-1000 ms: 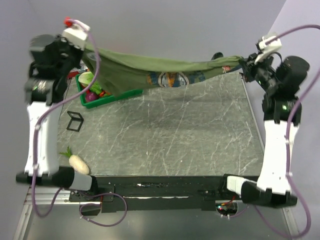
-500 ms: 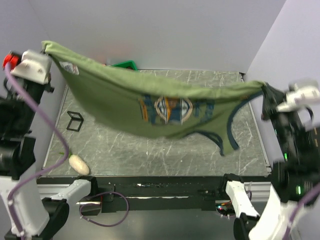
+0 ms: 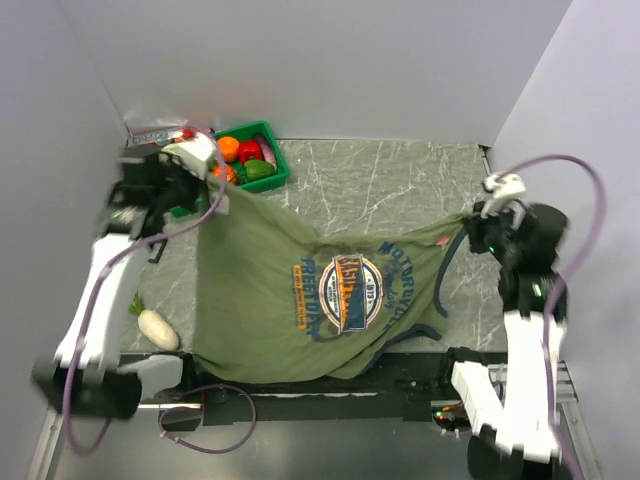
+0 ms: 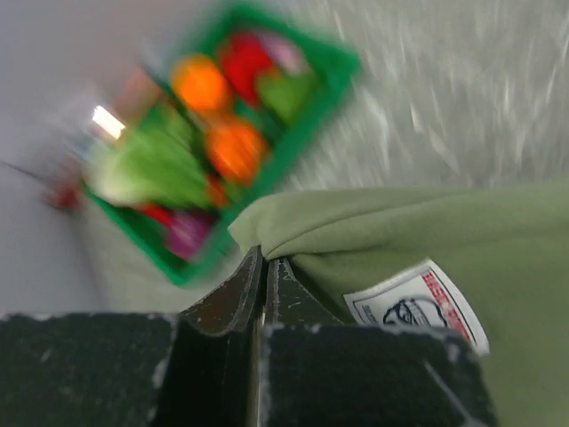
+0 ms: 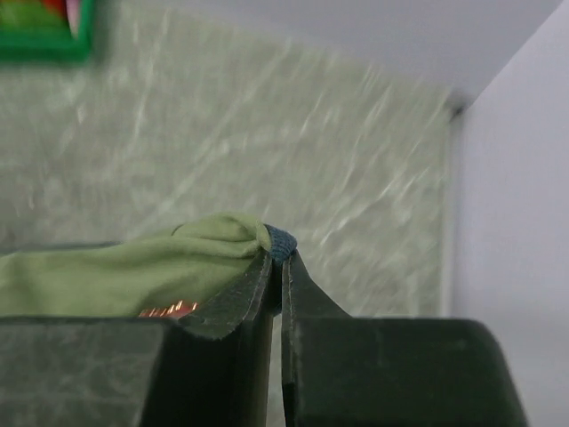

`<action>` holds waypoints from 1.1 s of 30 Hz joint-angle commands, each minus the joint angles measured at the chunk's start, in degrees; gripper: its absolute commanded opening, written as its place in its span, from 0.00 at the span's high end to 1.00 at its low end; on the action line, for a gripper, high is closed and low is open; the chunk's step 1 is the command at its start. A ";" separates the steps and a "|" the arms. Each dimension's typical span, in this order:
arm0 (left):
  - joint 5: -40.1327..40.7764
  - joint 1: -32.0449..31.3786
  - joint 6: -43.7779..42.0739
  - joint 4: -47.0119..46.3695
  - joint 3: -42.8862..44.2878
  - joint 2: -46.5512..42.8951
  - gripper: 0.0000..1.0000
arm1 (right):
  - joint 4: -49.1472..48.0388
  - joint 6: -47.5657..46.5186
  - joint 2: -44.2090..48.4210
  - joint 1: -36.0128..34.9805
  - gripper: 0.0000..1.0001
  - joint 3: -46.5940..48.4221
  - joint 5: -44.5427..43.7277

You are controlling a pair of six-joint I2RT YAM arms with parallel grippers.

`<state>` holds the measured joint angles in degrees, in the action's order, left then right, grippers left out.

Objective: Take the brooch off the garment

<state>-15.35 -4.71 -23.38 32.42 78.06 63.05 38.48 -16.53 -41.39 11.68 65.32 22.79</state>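
**A:** What lies nearest?

**B:** The hem of the garment. It is soft olive-green cloth and it drapes over the near edge of the table, a grey stone-look top veined in white. By the near left corner lies a smooth white radish with a green leafy tuft.

**A:** And the middle of the top?

**B:** The cloth slopes and creases there, with its oval graphic facing up in orange and blue. The navy trim loops along the right side.

**A:** Where is the brooch?

**B:** The brooch is a tiny pinkish-red speck on the cloth toward the right edge, just beside the navy strap and near the right gripper. It is too small to make out its shape.

**A:** How do the grippers stand?

**B:** The right one has its dark fingers pinched together on a fold of green cloth and navy trim. The left gripper is clamped tight on a rounded fold toward the left edge. A white label with red and dark print sits just beside its fingers.

**A:** And farthest off?

**B:** A green plastic basket stands at the far left corner, holding rounded orange, red and green produce.
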 commanded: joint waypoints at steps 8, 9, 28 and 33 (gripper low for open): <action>6.81 -0.12 6.76 -7.56 1.63 36.42 0.99 | -18.61 1.24 -40.41 -0.78 1.00 2.51 -4.05; 7.61 -0.12 7.20 -7.20 6.96 41.23 0.99 | -19.40 1.94 -46.44 -1.13 1.00 4.71 -5.28; -3.43 -8.11 5.63 11.76 21.79 48.75 0.31 | -5.52 5.90 -67.94 -3.77 0.51 21.78 2.78; -4.77 -9.53 0.19 17.75 13.90 48.06 0.37 | -1.14 2.48 -65.24 -5.26 0.56 20.47 -0.19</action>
<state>-16.62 -14.11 -17.89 42.70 97.93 113.84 33.17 -11.88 -110.19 7.88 86.74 22.17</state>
